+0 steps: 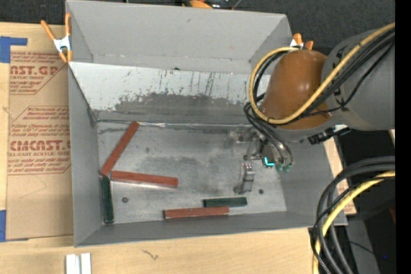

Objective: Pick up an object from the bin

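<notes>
My gripper (pixel 244 178) hangs low over the bin's right side, its thin fingers pointing down at the floor with nothing between them. Just below it lies a short dark green stick (pixel 225 203), and next to that a red-brown stick (pixel 196 213) along the front wall. The fingers stand slightly above and right of the green stick, apart from it.
On the left lie two more red-brown sticks, one slanted (pixel 120 148) and one flat (pixel 144 179), plus a dark green stick (pixel 106 199) by the left wall. The arm's orange cover and cables hang over the bin's right rim.
</notes>
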Motion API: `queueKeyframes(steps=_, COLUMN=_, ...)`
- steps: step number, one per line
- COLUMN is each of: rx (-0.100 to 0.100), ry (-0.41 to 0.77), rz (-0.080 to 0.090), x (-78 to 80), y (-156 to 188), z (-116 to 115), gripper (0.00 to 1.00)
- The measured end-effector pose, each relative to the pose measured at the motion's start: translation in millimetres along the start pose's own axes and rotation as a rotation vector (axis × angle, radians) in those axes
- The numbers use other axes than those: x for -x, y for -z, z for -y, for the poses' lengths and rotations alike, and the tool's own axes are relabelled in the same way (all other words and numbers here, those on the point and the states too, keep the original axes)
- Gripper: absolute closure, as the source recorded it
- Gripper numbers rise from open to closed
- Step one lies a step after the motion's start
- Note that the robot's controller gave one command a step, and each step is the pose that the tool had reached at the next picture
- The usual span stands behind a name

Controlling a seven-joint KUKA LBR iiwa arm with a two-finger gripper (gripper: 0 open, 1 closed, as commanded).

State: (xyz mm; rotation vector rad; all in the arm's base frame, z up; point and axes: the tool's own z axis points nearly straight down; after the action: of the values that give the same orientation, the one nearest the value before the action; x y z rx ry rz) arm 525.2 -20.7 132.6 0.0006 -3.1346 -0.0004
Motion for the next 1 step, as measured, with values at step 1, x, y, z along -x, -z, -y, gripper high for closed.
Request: queueKeyframes(steps=1, rx=-0.002, ry=0.188, rz=0.021, x=-41.0, y=-62.0, z=38.7, gripper=0.00)
